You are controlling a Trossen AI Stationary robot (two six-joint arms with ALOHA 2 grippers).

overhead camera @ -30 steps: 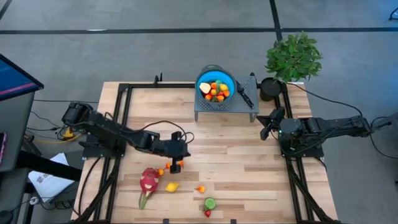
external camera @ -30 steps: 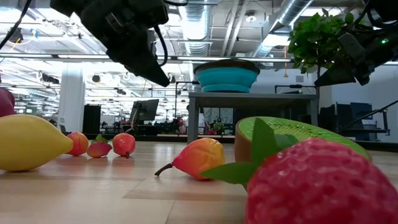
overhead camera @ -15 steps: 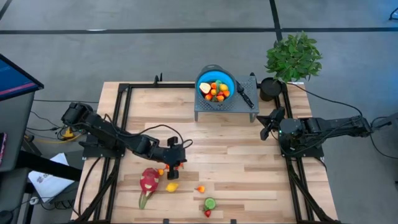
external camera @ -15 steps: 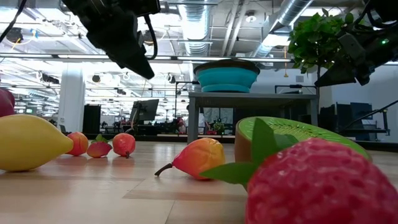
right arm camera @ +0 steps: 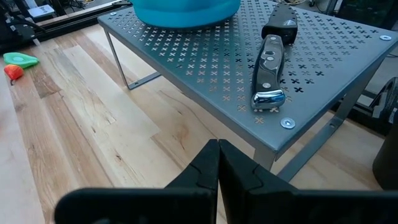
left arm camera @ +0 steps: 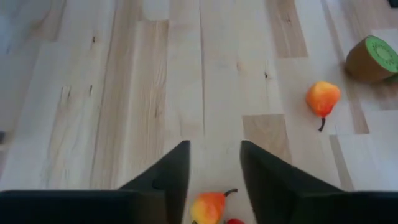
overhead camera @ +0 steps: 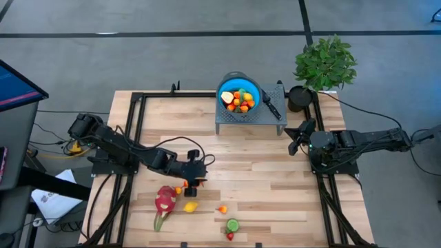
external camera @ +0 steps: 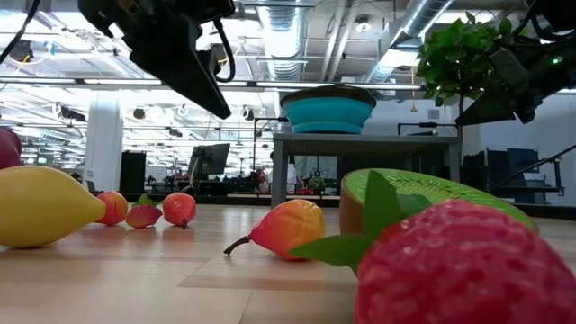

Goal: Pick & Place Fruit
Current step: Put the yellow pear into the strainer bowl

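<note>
Loose fruit (overhead camera: 187, 206) is lying near the surface's (overhead camera: 275, 193) front edge: a dragon fruit (overhead camera: 164, 200), a lemon, small orange pieces, a green half. More is sitting in the bowl (overhead camera: 239, 93) at the back edge. The left pincer (overhead camera: 194, 180) is hovering partly open and empty over an orange piece (left arm camera: 208, 206). The right pincer (overhead camera: 294, 146) is waiting closed and empty by the right edge.

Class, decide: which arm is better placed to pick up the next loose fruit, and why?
Left. The left gripper hangs open over the small orange fruit; the right gripper waits shut beside the metal stand.
</note>
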